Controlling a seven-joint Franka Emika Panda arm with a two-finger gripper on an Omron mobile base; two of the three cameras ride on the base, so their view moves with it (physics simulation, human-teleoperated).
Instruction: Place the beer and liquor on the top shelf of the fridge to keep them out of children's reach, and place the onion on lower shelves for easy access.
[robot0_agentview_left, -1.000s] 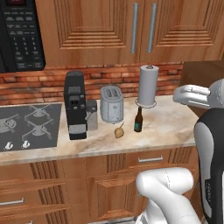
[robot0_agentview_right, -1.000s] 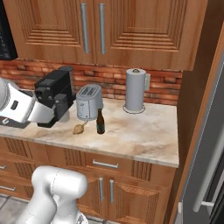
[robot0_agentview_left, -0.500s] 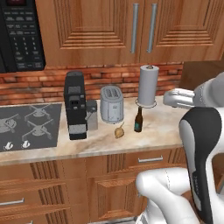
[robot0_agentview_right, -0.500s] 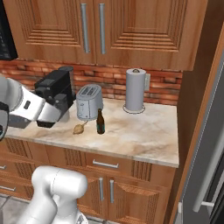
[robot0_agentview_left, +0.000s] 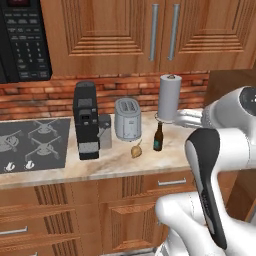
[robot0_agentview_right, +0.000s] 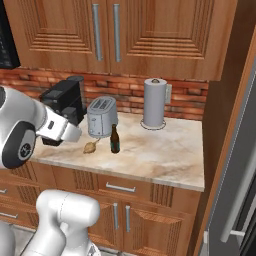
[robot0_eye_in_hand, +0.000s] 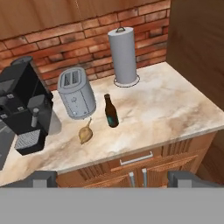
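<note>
My gripper (robot0_eye_in_hand: 112, 179) high above counter (robot0_eye_in_hand: 175, 109) edge, fingers wide apart, nothing held; looking down to frame targets. Beer (robot0_eye_in_hand: 111, 111) upright mid-counter, just in front of toaster (robot0_eye_in_hand: 76, 92). Onion (robot0_eye_in_hand: 85, 133) beside beer, stem tip toward toaster, apart from both. Both stand free, so approach open from front. Paper towel roll (robot0_eye_in_hand: 123, 54) behind, by brick wall. Coffee machine (robot0_eye_in_hand: 24, 105) off to side. Fridge (robot0_agentview_right: 235, 165) edge at counter's end. Liquor location: cannot tell.

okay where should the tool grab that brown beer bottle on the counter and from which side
Probably the body of the beer, just below the neck, approached from the open counter side on its right in the hand view. It stands upright, and the onion and toaster crowd its other side.
</note>
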